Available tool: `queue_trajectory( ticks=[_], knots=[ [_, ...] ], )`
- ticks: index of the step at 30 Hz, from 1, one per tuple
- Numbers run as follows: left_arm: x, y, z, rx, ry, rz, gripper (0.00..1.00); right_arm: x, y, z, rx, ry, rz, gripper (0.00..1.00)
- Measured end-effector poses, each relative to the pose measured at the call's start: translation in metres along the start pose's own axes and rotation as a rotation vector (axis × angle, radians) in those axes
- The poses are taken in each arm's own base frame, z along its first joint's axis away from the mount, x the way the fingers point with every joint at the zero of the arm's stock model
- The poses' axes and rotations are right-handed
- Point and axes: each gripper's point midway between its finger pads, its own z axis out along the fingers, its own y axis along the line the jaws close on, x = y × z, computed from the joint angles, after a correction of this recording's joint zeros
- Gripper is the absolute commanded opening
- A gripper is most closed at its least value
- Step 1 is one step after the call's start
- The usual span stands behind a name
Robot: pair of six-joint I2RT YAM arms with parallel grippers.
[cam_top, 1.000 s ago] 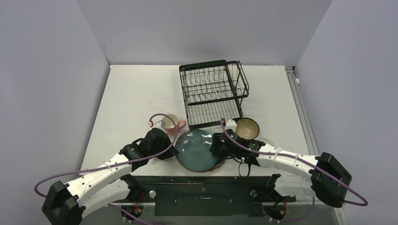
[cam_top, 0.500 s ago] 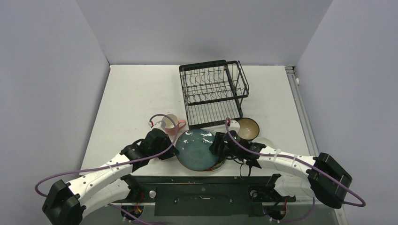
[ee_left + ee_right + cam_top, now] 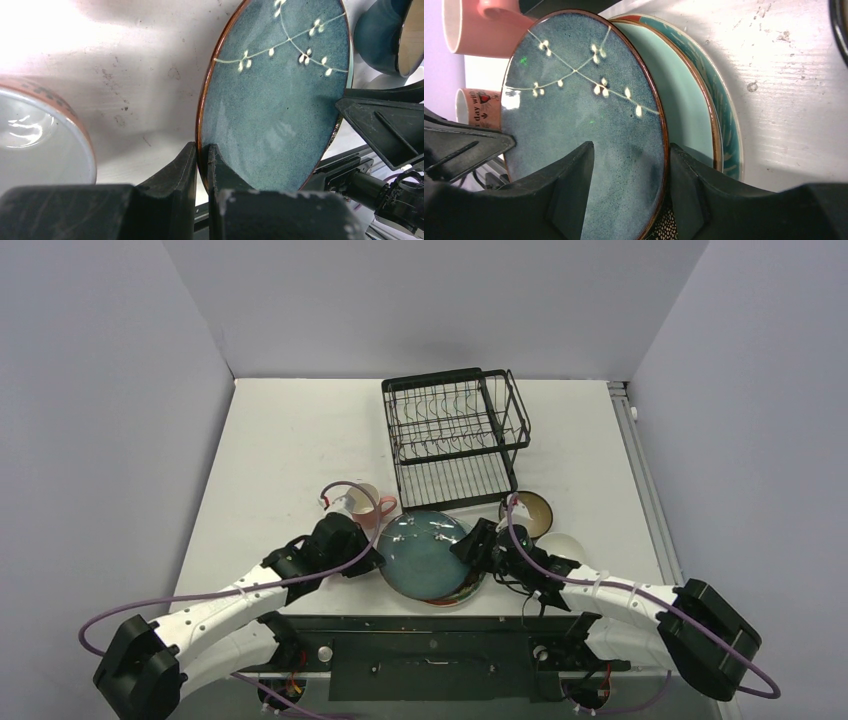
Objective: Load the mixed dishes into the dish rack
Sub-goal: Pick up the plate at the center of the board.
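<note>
Pinching dark teal plate (image 3: 270,100): left gripper (image 3: 201,165) | right gripper (image 3: 629,150): parted, straddling rim

- A white table (image 3: 290,440) fills the middle of the overhead view, its top scuffed with faint grey marks.
- Plain pale lavender-grey walls enclose it: back wall (image 3: 430,300), left wall (image 3: 90,420), right wall (image 3: 750,420).
- A pale rail (image 3: 640,470) runs along the table's right edge.
- The light is soft and even.

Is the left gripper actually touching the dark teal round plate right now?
Touching. The left wrist view shows the left gripper shut on the rim of the dark teal round plate, no gap.
</note>
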Motion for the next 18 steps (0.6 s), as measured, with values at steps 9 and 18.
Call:
queue_trajectory(
  ticks=[9, 18],
  knots=[
    [-0.001, -0.004, 0.009, 0.016, -0.002, 0.000, 0.00, -0.005, -0.002, -0.007, -0.059, -0.046, 0.074, 0.51],
    [-0.001, -0.005, 0.015, 0.027, -0.006, -0.001, 0.00, -0.009, -0.005, -0.005, -0.071, -0.076, 0.105, 0.50]
  ],
)
